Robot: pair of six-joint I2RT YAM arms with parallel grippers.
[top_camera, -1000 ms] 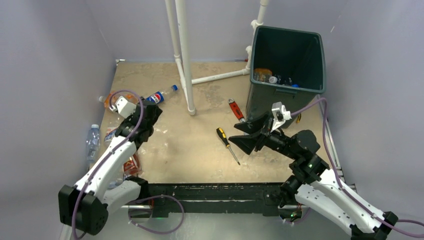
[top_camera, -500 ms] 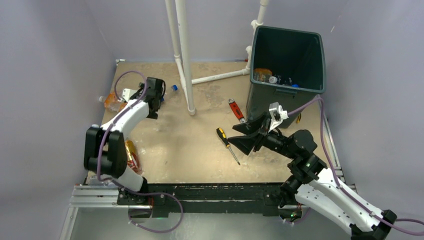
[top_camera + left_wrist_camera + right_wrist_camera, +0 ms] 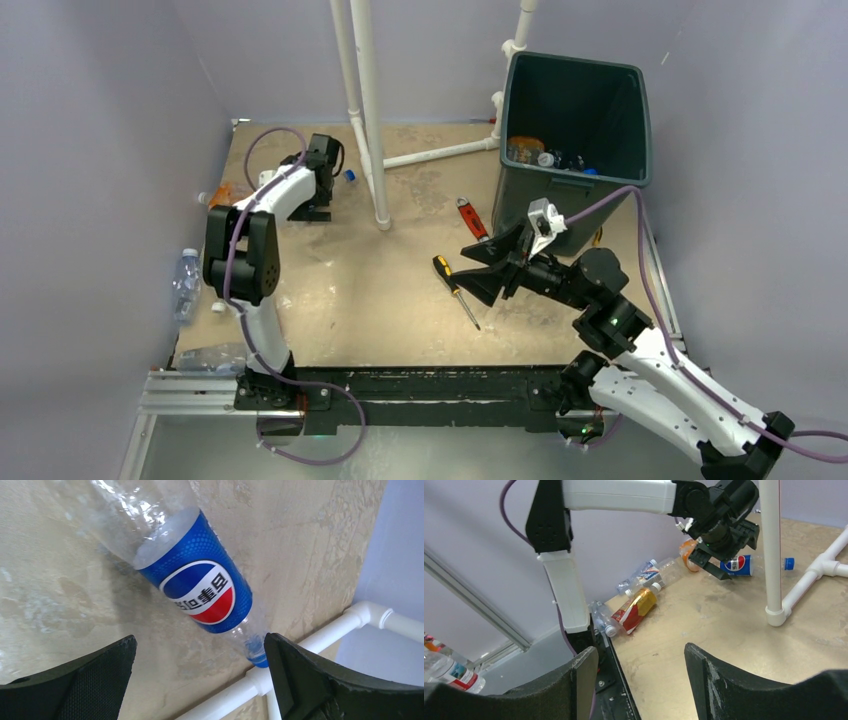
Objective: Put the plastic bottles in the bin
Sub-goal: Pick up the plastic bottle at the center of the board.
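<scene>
A clear Pepsi bottle with a blue label lies on the table, its blue cap against the white pipe frame. My left gripper is open and empty, hovering just above this bottle with a finger on either side of its neck end; it also shows in the top view. My right gripper is open and empty, in front of the dark green bin. Several bottles lie inside the bin. More bottles lie at the left edge: a red-labelled orange one and a clear one.
A white PVC pipe frame stands mid-table, its foot bar running towards the bin. A yellow-and-black screwdriver and a red-handled wrench lie left of my right gripper. An orange bottle lies by the left wall.
My left arm has swung from the near left out to the far side and now hangs over the Pepsi bottle. My right gripper has stayed in place, still open.
</scene>
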